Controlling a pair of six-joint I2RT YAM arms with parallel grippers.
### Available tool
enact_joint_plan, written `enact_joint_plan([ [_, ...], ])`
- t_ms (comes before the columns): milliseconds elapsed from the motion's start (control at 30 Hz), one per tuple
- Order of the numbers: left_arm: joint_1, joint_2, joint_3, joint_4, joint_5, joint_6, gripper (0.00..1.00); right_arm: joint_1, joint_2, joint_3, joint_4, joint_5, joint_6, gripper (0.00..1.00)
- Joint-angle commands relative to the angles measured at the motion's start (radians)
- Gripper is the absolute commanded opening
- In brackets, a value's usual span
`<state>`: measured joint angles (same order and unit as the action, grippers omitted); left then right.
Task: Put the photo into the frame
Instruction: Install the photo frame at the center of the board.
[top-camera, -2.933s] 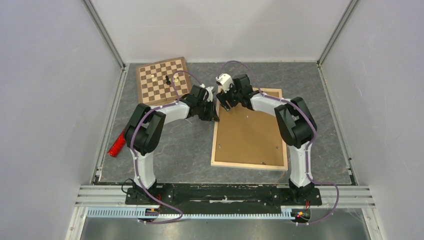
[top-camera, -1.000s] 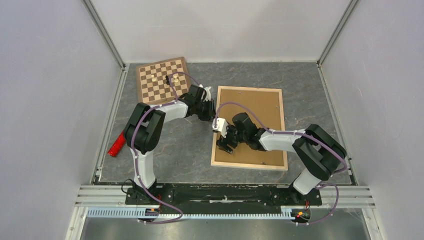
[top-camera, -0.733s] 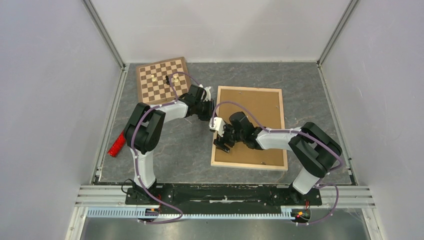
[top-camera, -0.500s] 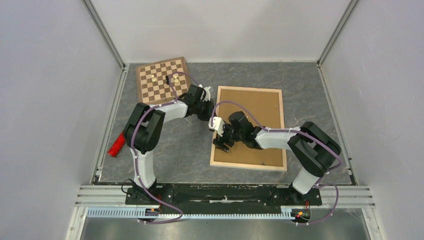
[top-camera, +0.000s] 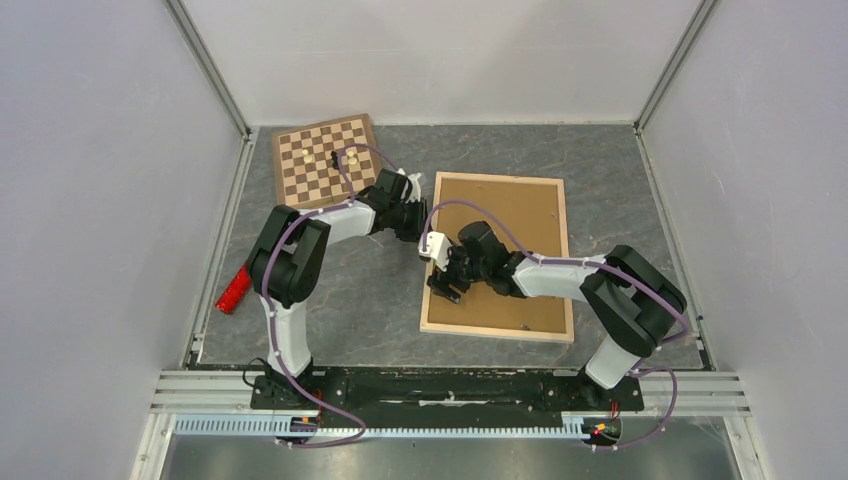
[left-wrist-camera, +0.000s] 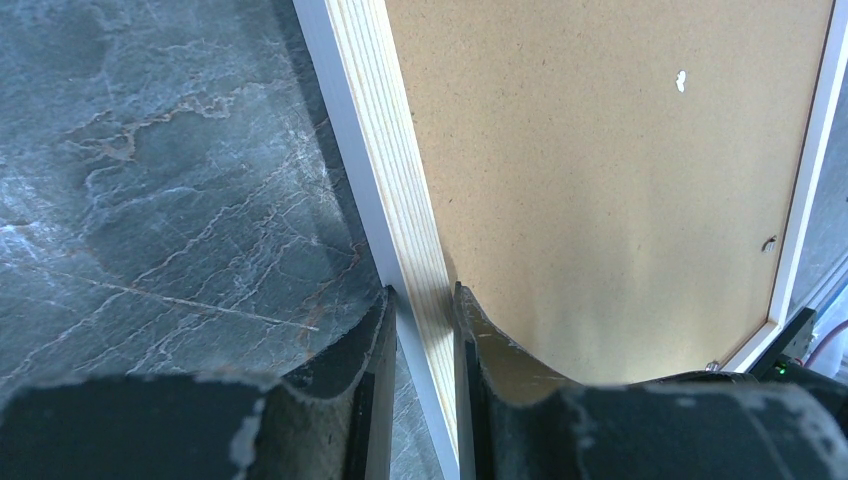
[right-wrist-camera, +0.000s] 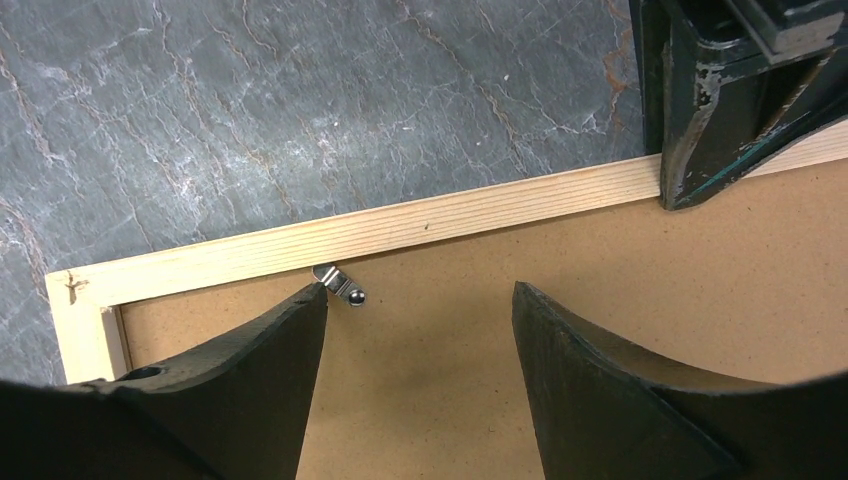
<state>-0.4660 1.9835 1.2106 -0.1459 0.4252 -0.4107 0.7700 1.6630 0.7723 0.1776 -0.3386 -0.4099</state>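
On the grey marbled bench (top-camera: 370, 300), right of centre, the frame (top-camera: 565, 215) lies back-up with a brown backing board (top-camera: 505, 210) filling it; a chessboard (top-camera: 325, 165) sits at the far left. At the frame's left bar, the left end effector (left-wrist-camera: 420, 300) is narrowed onto the wood, one finger on the outer side and one on the board side. Nearer along the same bar, the right end effector (right-wrist-camera: 418, 300) hangs with its jaws wide over the board, gripping nothing, just beside a small metal clip (right-wrist-camera: 340, 283).
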Motion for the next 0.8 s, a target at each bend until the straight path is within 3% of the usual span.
enact_joint_plan([
  [0,0.006,0.034,-0.037,-0.159,-0.012,0.027,0.02,-0.001,-0.030,-0.001,0.012,0.004,-0.003,0.71],
  [767,0.007,0.031,-0.034,-0.167,-0.012,0.031,0.02,-0.001,0.030,-0.004,0.078,0.073,0.076,0.70],
])
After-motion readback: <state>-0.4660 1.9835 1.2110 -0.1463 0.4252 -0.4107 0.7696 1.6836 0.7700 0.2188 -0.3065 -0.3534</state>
